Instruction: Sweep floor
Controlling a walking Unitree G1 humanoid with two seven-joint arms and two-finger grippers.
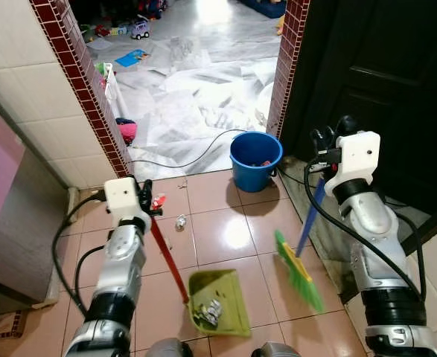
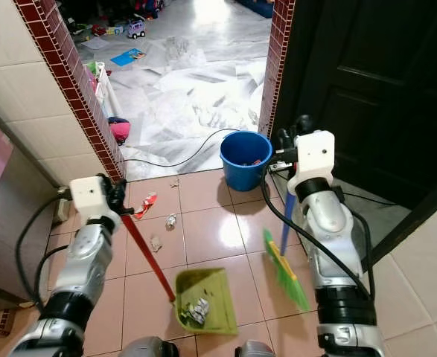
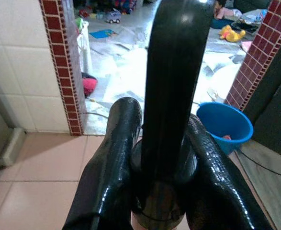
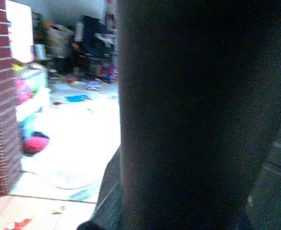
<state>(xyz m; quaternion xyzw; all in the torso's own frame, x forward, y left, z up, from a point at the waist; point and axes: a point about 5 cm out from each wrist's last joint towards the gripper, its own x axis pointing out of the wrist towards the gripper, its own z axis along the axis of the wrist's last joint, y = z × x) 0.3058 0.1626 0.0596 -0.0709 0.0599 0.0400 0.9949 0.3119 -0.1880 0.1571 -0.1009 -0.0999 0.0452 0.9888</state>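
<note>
Floor: pink tiles (image 1: 225,230), a blue bucket (image 1: 255,160) by the doorway
Left gripper (image 1: 147,195): fingers clamped on the red handle (image 1: 170,260) of the green dustpan (image 1: 218,301), which holds scraps
Right gripper (image 1: 324,145): grips the blue broom handle (image 1: 309,216); green bristles (image 1: 298,271) beside the dustpan
Litter: scraps (image 1: 179,221) on the tiles beyond the dustpan

Pinkish-tan glossy floor tiles (image 1: 225,230), lime green dustpan (image 1: 222,297) on a red handle (image 1: 170,260), green broom bristles (image 1: 298,271) with a blue stick (image 1: 310,216). Bright blue bucket (image 1: 255,160), dark red mosaic trim (image 1: 91,97) on cream wall tiles, black door (image 1: 382,74).
</note>
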